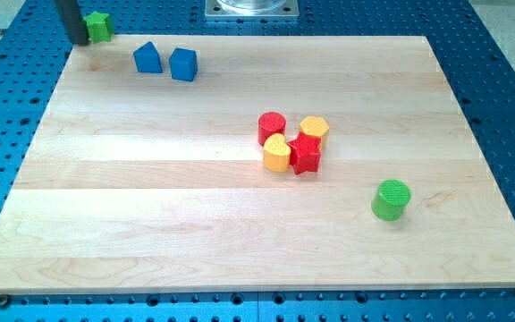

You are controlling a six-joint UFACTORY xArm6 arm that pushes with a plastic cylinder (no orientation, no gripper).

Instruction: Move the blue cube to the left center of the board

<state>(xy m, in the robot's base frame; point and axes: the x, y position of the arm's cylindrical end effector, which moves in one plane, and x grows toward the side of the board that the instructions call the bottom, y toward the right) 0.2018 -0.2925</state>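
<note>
The blue cube (183,64) sits near the board's top edge, left of centre. A second blue block with a pointed top (147,58) stands just to its left, a small gap between them. My tip (80,41) is at the board's top left corner, touching or nearly touching a small green block (100,26) on its right. The tip is well to the left of both blue blocks.
A cluster right of the middle holds a red cylinder (272,127), a yellow hexagonal block (314,130), a yellow heart-shaped block (277,154) and a red star-shaped block (306,154). A green cylinder (392,199) stands at lower right. The wooden board (150,224) lies on a blue perforated table.
</note>
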